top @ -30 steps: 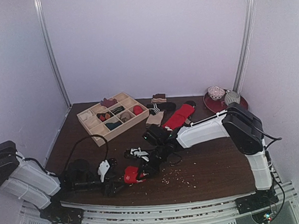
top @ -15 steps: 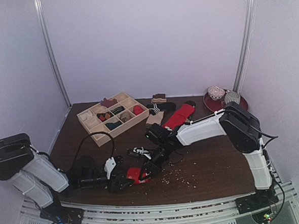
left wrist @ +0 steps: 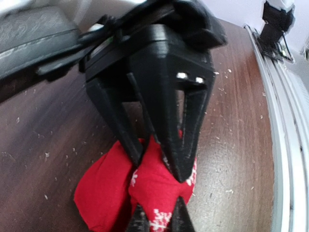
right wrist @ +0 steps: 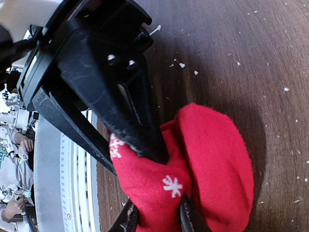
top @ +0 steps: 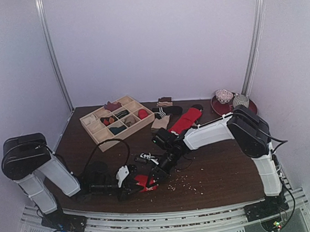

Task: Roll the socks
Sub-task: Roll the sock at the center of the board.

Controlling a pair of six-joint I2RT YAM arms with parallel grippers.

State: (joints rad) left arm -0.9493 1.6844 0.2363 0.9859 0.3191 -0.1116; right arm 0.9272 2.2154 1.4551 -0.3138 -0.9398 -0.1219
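Observation:
The red sock [top: 145, 182] with white snowflake marks lies bunched near the table's front, between both grippers. My left gripper [top: 136, 186] comes at it from the left and is shut on a fold of the sock [left wrist: 164, 186]. In the left wrist view the gripper [left wrist: 158, 163] pinches the fabric. My right gripper [top: 156, 174] reaches in from the right. In its wrist view that gripper [right wrist: 137, 162] is shut on the same sock [right wrist: 212, 159]. A cream and brown sock [top: 164, 101] lies at the back.
A wooden divided tray [top: 99, 134] with small items stands at the back left. A plain red sock [top: 186, 120] and a black-and-white striped sock [top: 162, 113] lie mid-table. A red plate [top: 224, 109] holds rolled socks at the back right. Crumbs [top: 185, 186] dot the front.
My left arm has reached further right and its gripper has shut on the red sock. The sock has shifted slightly right. The right gripper keeps its hold.

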